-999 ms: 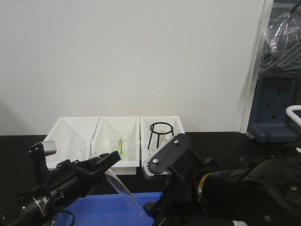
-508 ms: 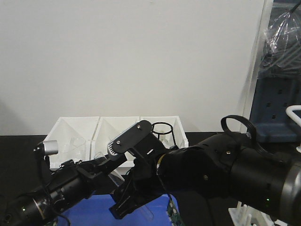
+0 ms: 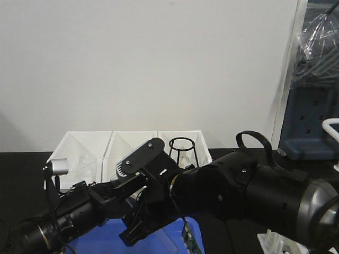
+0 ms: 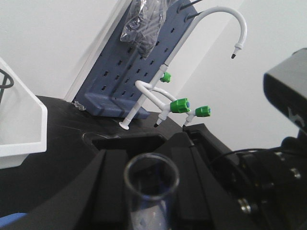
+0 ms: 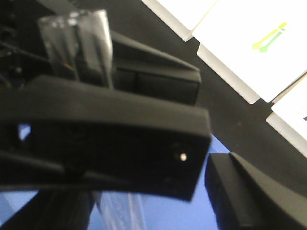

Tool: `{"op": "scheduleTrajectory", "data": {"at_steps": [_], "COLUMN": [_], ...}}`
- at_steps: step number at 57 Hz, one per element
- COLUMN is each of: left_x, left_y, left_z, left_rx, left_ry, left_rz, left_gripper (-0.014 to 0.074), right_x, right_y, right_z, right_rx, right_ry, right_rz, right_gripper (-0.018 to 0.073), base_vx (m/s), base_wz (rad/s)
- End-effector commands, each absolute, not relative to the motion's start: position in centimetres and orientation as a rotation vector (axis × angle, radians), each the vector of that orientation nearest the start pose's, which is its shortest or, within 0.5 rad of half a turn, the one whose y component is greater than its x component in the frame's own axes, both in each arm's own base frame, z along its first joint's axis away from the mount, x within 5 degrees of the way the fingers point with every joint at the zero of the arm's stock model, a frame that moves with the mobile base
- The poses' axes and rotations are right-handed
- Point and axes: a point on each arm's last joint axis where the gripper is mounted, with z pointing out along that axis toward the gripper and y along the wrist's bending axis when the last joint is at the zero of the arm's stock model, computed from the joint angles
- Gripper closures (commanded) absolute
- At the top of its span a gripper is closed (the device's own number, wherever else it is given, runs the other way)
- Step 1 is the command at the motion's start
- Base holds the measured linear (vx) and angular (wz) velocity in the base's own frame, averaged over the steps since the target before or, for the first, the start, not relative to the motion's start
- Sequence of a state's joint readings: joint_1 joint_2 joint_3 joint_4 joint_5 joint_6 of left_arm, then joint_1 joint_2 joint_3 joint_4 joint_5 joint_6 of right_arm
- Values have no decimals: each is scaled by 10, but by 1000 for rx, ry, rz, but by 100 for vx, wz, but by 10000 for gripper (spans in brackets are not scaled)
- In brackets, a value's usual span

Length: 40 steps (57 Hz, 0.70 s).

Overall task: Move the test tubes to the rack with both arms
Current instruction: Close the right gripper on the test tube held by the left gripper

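Tube [image 4: 149, 196] gripped by left tool [image 4: 151, 149], apparently for handover. Right tool [image 3: 135, 235] close beside tube; whether it grips, cannot tell.

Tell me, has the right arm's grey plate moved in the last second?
Yes. The grey plate shifted left: from before the right bin to the middle bin.

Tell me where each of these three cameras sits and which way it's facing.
Front view: behind the arms, facing the white bins and wall; left arm and right arm show.
Left wrist: looks along its pincer fingers toward a blue pegboard.
Right wrist: looks down on the blue mat; a black finger blocks much.
Both wrist views share the test tube.
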State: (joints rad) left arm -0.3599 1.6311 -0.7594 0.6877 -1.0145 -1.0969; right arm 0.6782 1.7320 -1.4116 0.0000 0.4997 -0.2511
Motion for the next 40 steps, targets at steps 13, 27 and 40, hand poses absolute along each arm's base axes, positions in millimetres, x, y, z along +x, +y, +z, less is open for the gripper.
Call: {"op": "scheduleTrajectory", "data": {"at_steps": [13,27,40], "left_x": [283,283,283], "left_y": [-162,-162,-162], "left_z": [277,277,277], "left_rx": [254,254,253], "left_ry": [1448,1450,1449], "left_rz": [-1311,-1310,-1311], "left_gripper": [598,573,458], "right_x": [309,307,305], "right_y": [250,253,254], "right_z": [333,334,335], "right_rx": [-954,-906,-877], "right_ry": [1953,1980,1992], "right_rz": [281,358,398], "right_gripper": [272,440,574], "base_vx": [0,0,0], "base_wz": [0,0,0]}}
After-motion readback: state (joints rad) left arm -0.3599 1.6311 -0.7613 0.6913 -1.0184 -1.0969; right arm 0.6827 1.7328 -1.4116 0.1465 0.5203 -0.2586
